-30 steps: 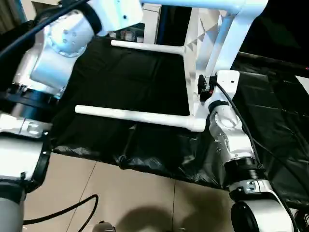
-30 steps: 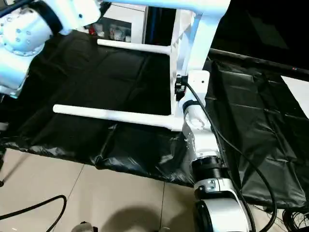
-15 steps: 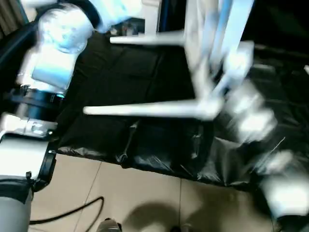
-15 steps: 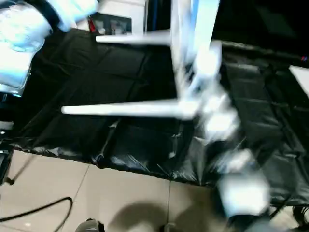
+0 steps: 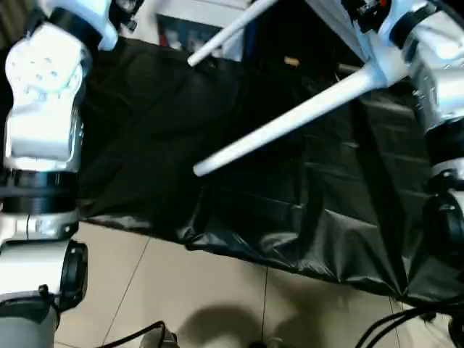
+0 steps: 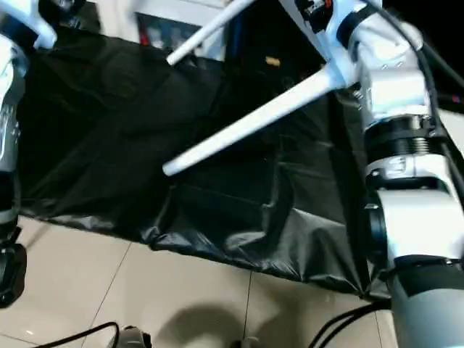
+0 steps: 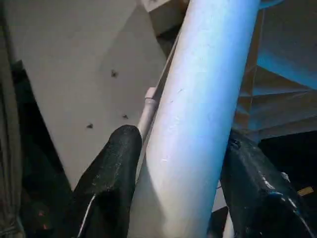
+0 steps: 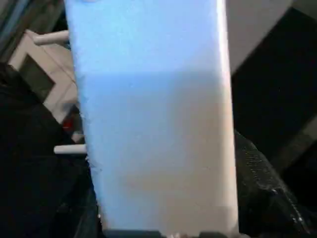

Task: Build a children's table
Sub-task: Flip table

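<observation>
The children's table hangs tilted in the air above the black sheet. One white leg (image 5: 283, 123) slants from the upper right down toward the left. A second leg (image 5: 228, 32) slants the same way farther back. In the left wrist view my left gripper (image 7: 179, 138) is shut on a white tube leg (image 7: 198, 99), one black finger (image 7: 111, 173) on each side. My right gripper (image 8: 163, 168) is shut on the flat white edge of the table's top (image 8: 153, 109). It sits at the corner where the near leg joins, with my right arm (image 6: 388, 80) raised high on the right.
A crinkled black plastic sheet (image 5: 254, 210) covers the work surface and hangs over its near edge. Beige tiled floor (image 5: 181, 290) lies in front, with a dark cable (image 6: 72, 337) on it. Shelves with small items (image 5: 174, 29) stand at the back.
The table has swung up and tilted: its legs lay level a second ago and now slant up to the right. My right arm has risen with the corner it holds.
</observation>
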Robot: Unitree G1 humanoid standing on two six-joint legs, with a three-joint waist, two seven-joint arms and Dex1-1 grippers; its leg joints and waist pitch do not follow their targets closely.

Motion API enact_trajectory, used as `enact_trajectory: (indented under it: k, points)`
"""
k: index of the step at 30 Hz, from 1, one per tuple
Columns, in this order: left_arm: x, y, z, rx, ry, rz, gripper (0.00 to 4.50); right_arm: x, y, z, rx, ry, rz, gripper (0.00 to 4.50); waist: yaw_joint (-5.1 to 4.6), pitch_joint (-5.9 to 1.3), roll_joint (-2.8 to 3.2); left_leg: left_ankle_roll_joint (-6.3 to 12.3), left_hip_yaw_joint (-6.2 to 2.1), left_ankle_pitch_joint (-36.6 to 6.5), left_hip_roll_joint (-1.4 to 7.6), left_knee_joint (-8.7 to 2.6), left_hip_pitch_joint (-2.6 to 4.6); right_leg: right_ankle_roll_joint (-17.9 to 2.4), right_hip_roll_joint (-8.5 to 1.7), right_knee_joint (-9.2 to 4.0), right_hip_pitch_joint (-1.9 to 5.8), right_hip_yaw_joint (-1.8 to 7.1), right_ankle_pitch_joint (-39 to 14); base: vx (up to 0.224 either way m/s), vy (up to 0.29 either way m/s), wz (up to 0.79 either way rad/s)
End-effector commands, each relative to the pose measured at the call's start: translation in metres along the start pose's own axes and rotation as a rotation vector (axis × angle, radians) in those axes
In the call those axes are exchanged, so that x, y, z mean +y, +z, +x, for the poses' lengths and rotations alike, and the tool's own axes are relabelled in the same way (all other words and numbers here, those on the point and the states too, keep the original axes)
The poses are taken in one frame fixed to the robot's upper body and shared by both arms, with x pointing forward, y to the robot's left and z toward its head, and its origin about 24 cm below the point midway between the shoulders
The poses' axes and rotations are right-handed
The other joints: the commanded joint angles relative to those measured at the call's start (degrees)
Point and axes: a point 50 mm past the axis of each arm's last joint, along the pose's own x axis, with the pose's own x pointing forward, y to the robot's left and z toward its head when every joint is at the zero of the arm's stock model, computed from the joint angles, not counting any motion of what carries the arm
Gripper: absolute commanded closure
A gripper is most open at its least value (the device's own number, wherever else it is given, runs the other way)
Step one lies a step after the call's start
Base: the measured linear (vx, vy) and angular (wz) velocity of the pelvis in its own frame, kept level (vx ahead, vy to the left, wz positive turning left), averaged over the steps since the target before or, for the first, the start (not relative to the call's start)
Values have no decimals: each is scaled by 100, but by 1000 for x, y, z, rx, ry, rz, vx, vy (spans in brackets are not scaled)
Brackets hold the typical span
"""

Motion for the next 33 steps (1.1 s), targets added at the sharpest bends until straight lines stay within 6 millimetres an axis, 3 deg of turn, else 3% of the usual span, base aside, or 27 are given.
enact_trajectory:
  k: [1,5,8,9,10,11,13,15,20,25,26,28,29,31,33]
  points:
    - [20,-45,-17,194,139,-121,228,8,-10,-7,-13,153,66,183,-24,-416,26,-272,127,-1832,-147,-329,146,-745,-56,-422,246,65,-1583,0,0,0]
    - [20,-47,-15,207,119,-118,230,10,-9,-6,-31,177,64,142,-30,-428,20,-381,103,-2027,-152,-337,152,-702,-56,-439,230,47,-1751,0,0,0]
    - [19,-50,-14,218,102,-114,230,11,-6,-7,-56,201,56,116,-38,-437,10,-353,91,-2178,-160,-323,137,-649,-65,-460,223,38,-1934,0,0,0]
    - [18,-51,-14,224,101,-114,230,12,-5,-8,-65,214,59,103,-44,-440,30,-332,86,-2181,-165,-329,134,-647,-62,-456,238,37,-1927,0,0,0]
    - [17,-52,-13,232,99,-117,230,14,-3,-10,-86,250,55,103,-58,-431,13,-306,85,-2149,-163,-336,119,-639,-60,-471,238,34,-1957,0,0,0]
    - [16,-55,-13,247,103,-118,230,18,0,-12,-113,292,54,97,-63,-435,47,-285,84,-2155,-160,-332,131,-662,-56,-470,233,40,-1911,0,0,0]
    - [16,-57,-14,257,107,-119,231,18,1,-14,-126,306,51,95,-77,-447,33,-274,74,-2094,-158,-342,120,-683,-53,-461,255,32,-1865,0,0,0]
    - [15,-58,-14,261,109,-119,233,18,1,-14,-129,308,49,95,-92,-442,47,-281,75,-2146,-162,-341,133,-710,-51,-477,230,27,-1962,0,0,0]
    - [13,-60,-13,249,92,-119,239,13,10,-19,-216,334,114,95,-88,-426,60,-290,52,-2606,-156,-330,191,-654,-57,-545,157,2,-2494,0,0,0]
    - [11,-56,-12,140,54,-122,246,-27,33,-33,-464,165,439,95,-27,-444,34,-254,47,-2493,-141,-347,198,-667,-72,-538,156,11,-2335,0,0,0]
    - [11,-56,-13,133,43,-119,249,-43,32,-40,-518,81,537,95,-10,-449,31,-287,47,-2452,-138,-355,191,-716,-74,-518,163,11,-2232,0,0,0]
    - [12,-57,-14,137,39,-112,253,-51,29,-46,-546,42,595,78,28,-451,37,-328,62,-2467,-133,-349,213,-760,-60,-498,139,15,-2082,0,0,0]
    - [12,-57,-14,136,30,-106,254,-56,22,-53,-556,28,633,68,54,-448,37,-333,64,-2375,-130,-357,188,-775,-74,-482,168,20,-1941,0,0,0]
    - [13,-58,-15,135,27,-102,260,-60,5,-71,-556,57,692,49,75,-463,23,-314,67,-2240,-132,-362,180,-774,-68,-474,209,19,-1759,0,0,0]
    - [13,-58,-15,136,26,-101,260,-60,3,-72,-555,57,698,49,87,-474,8,-324,65,-2036,-134,-368,143,-819,-69,-439,241,19,-1456,0,0,0]
